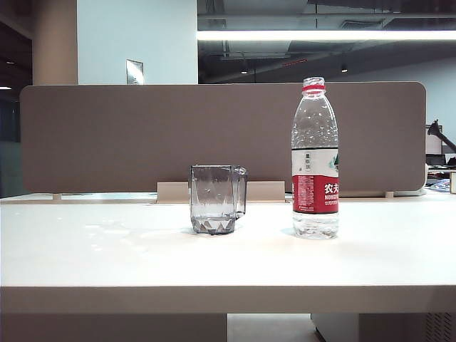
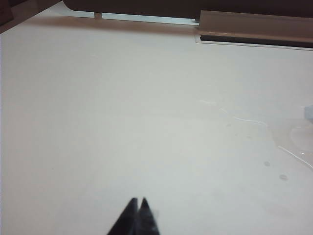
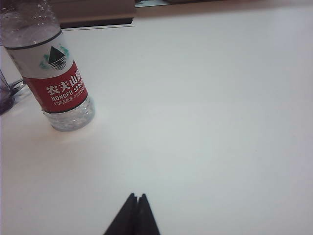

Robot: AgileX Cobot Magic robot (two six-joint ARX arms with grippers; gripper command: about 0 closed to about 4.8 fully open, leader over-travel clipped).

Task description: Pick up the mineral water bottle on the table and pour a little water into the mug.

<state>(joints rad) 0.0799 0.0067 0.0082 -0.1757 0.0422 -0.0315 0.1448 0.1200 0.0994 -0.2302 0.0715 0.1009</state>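
Note:
The mineral water bottle (image 1: 314, 160) stands upright on the table (image 1: 228, 263), right of centre, clear with a red neck ring and a red-and-white label. To its left stands the smoky-grey faceted mug (image 1: 216, 199), handle towards the bottle. Neither arm appears in the exterior view. In the right wrist view my right gripper (image 3: 136, 197) is shut and empty, well short of the bottle (image 3: 54, 73), with a sliver of the mug (image 3: 6, 95) at the picture's edge. My left gripper (image 2: 138, 200) is shut and empty over bare table.
A brown-grey partition panel (image 1: 142, 135) runs along the back of the table, with a beige cable tray (image 1: 271, 191) at its foot. Small water traces (image 2: 293, 147) lie on the table surface near the mug's side.

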